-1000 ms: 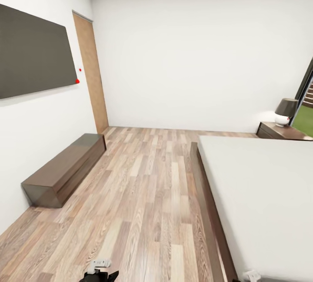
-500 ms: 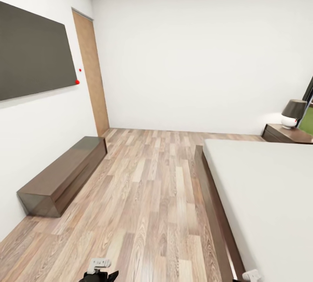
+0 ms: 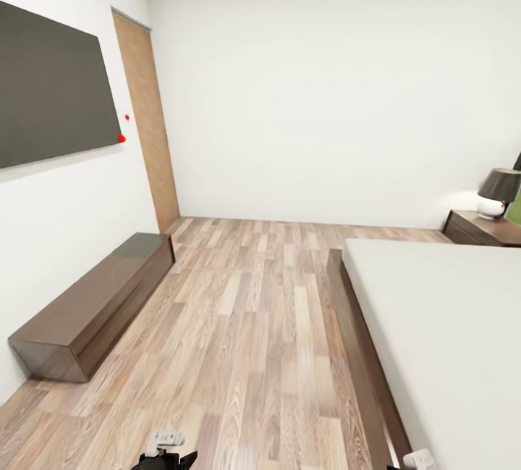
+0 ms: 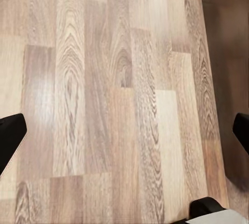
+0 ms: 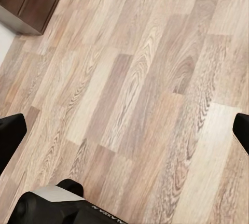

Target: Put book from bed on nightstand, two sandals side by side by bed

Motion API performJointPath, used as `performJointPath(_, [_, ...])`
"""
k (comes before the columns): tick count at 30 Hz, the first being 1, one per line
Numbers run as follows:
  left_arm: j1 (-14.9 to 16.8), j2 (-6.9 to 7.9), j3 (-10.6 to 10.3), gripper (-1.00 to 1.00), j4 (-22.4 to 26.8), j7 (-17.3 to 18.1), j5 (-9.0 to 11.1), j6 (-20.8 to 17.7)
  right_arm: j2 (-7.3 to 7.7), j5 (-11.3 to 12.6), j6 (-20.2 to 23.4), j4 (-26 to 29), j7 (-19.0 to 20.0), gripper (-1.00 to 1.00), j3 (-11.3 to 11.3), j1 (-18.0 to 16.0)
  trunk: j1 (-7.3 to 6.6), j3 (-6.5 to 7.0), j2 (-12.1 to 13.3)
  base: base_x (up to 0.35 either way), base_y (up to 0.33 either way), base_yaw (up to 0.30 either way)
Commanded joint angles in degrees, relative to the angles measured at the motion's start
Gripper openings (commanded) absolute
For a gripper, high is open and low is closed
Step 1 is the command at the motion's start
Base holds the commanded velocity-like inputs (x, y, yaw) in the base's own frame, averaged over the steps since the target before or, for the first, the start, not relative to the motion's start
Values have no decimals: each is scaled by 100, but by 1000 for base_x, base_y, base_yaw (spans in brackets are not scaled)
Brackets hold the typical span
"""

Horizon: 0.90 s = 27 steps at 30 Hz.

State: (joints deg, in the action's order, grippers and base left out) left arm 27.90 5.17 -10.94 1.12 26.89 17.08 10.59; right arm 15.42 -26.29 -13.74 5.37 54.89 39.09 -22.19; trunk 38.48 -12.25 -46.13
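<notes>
Robot in transit over wood-plank floor beside the low pale-grey-mattress bed, both grippers spread empty; book and sandals unseen, judged light, book pinchable by edge.

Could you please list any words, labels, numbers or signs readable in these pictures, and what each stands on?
Small white lettering on the black robot part in the right wrist view: too blurred and cut off to read.
Dark rectangular wall panel, tan wooden door, long dark-brown glossy bench unit, pale-grey mattress bed: no text.
</notes>
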Motion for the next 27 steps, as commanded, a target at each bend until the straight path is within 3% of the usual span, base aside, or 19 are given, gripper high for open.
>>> performJointPath(1, [5, 1, -49, 100, -8, 16, 50, 22, -1, -61, -32, -1, 13, 100, 41, -5, 4, -8, -5, 327, 0, 0])
performJointPath(27, [5, 1, -49, 100, -14, 17, 59, 22, -4, -61, -32, -1, 8, 100, 37, -5, 4, -8, -5, 328, 36, 0])
